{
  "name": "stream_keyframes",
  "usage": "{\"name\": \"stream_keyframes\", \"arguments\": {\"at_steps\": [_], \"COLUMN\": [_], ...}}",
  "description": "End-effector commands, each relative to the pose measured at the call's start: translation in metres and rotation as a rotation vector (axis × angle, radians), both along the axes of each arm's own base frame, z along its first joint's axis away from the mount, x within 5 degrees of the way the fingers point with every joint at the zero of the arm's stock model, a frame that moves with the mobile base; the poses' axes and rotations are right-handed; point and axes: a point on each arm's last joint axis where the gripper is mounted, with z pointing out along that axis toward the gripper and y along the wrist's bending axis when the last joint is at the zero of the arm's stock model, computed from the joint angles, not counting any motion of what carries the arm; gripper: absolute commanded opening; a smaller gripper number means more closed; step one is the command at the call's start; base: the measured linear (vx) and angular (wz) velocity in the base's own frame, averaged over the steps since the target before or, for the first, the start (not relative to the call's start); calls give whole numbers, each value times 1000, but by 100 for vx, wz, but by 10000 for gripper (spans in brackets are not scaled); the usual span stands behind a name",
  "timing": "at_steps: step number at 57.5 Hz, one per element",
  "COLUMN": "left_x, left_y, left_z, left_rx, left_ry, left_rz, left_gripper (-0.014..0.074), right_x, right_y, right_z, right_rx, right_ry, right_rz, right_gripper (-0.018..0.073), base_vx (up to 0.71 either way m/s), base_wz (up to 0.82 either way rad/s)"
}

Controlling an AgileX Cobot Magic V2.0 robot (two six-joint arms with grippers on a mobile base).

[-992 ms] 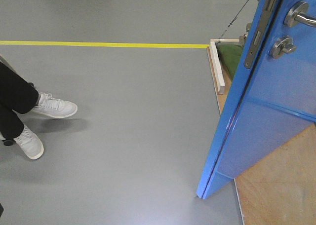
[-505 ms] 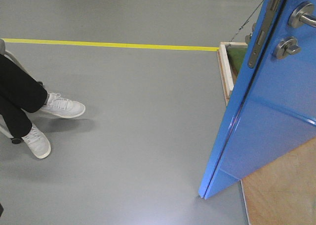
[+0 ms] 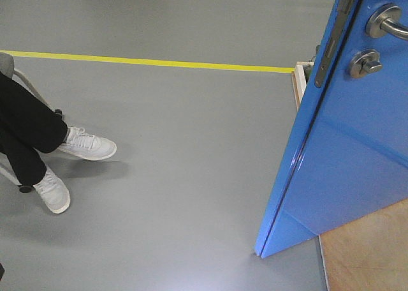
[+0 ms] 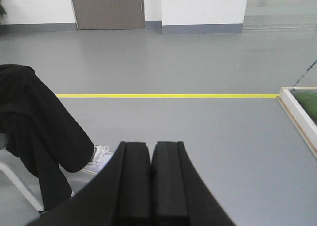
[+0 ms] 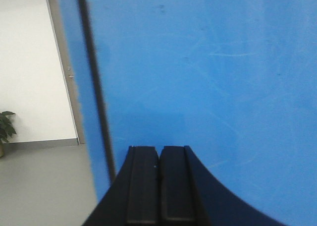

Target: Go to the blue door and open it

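The blue door (image 3: 344, 144) stands ajar at the right of the front view, its lower corner close to the grey floor. Its silver lever handle (image 3: 386, 22), round thumb-turn lock (image 3: 362, 64) and metal latch plate (image 3: 326, 53) sit near the top right. In the right wrist view the door's glossy blue panel (image 5: 208, 72) fills most of the frame, just beyond my right gripper (image 5: 159, 149), which is shut with nothing in it. My left gripper (image 4: 150, 145) is shut and empty, facing open floor to the left of the door.
A seated person's black-trousered legs (image 3: 25, 134) and white shoes (image 3: 86, 145) are at the left. A yellow floor line (image 3: 159, 63) crosses the floor. A white wooden frame (image 4: 299, 114) edges a plywood base (image 3: 366, 256) under the door. A grey wall door (image 4: 106, 8) stands far back.
The view has shifted: the blue door fills more of the right side and hides most of the white frame. The person's legs and shoes appear further right and lower.
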Motion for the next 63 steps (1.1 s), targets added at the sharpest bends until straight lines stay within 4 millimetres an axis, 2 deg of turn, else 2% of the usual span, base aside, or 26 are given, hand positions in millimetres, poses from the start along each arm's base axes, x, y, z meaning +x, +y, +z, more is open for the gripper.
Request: {"name": "stream_keyframes", "arguments": {"at_steps": [1,63], "left_x": [0,0], "left_y": [-1,-1], "left_z": [17,17], "left_rx": [-9,-9], "left_ry": [-122,-122], "left_rz": [-11,-11], "left_gripper": [73,73], "right_x": [-9,-9], "right_y": [0,0], "right_z": [24,24], "right_rx": [-6,-6], "right_ry": [-136,-133], "right_rz": [0,0], "right_gripper": [12,12], "base_vx": [14,15], "base_wz": [3,6]}}
